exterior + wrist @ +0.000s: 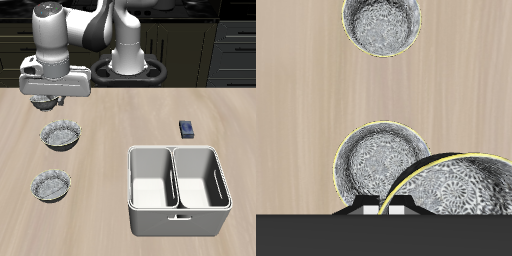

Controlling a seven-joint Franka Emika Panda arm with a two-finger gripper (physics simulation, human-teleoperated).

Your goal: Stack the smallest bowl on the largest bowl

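My gripper point(46, 98) hangs at the back of the table, shut on the rim of the smallest bowl point(41, 103), which is lifted off the table. In the wrist view this speckled bowl point(456, 188) shows very close, beside my fingertips point(359, 208), and overlaps the bowl below. The largest bowl point(60, 134), deep with a dark outer wall, stands on the table just in front of and below my gripper; it also shows in the wrist view point(371, 160). My gripper point(382, 208) is above its back edge, not centred over it.
A shallower, paler speckled bowl point(50, 185) point(381, 25) stands nearer the table's front edge. A white two-compartment caddy point(178, 190) stands at the front. A small dark blue block point(187, 128) lies behind the caddy.
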